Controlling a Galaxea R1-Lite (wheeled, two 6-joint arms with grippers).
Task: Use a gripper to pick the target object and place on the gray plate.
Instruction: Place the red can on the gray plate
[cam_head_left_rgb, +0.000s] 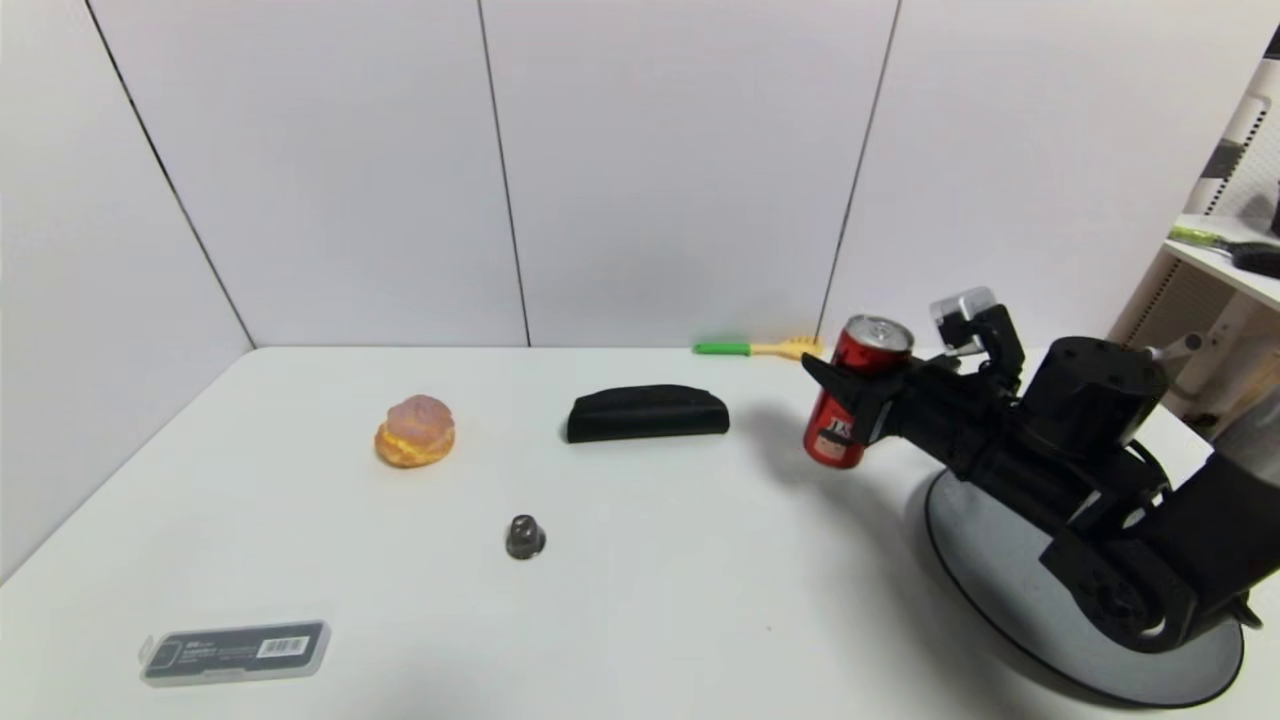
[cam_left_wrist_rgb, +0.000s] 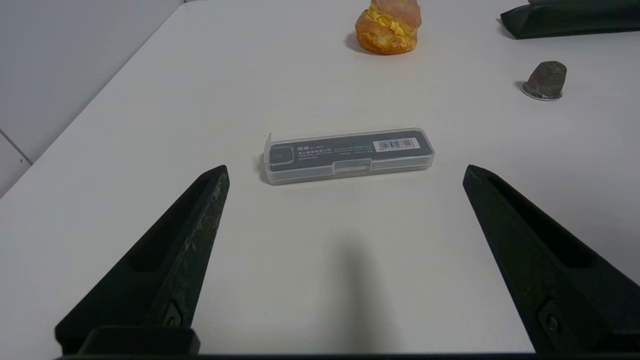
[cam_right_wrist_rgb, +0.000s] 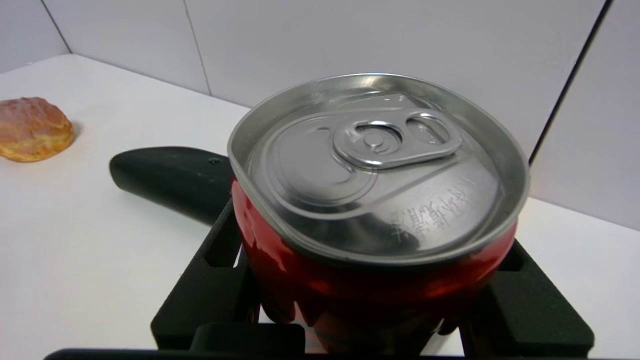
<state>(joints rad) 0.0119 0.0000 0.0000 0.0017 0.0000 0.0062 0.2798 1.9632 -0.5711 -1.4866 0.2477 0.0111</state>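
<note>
Leftmost, the left gripper (cam_left_wrist_rgb: 346, 170) appears only in the left wrist view, its two fingers spread wide and holding nothing; a clear plastic case (cam_left_wrist_rgb: 348, 155) with a dark insert lies on the white table (cam_head_left_rgb: 640, 600) just beyond the gap between the tips. Farther out from that claw sit a cream puff (cam_left_wrist_rgb: 388, 26) and a small dark cone-shaped piece (cam_left_wrist_rgb: 545, 80); the head view shows all three but not the claw itself. Moving right, a black pouch (cam_head_left_rgb: 647, 412) lies to the left of the right gripper (cam_head_left_rgb: 862, 385), and a green-and-yellow toy fork (cam_head_left_rgb: 757, 348) lies by the wall beyond it, seen in the head view alone. The right gripper is clamped on the red can (cam_head_left_rgb: 855, 392), fingers pressed against both sides of its upper body. The can is upright, close to the far left edge of the gray plate (cam_head_left_rgb: 985, 570); its base is off the table. The right wrist view adds the silver top with pull tab and a smooth rim. The plate lies under the right arm.
</note>
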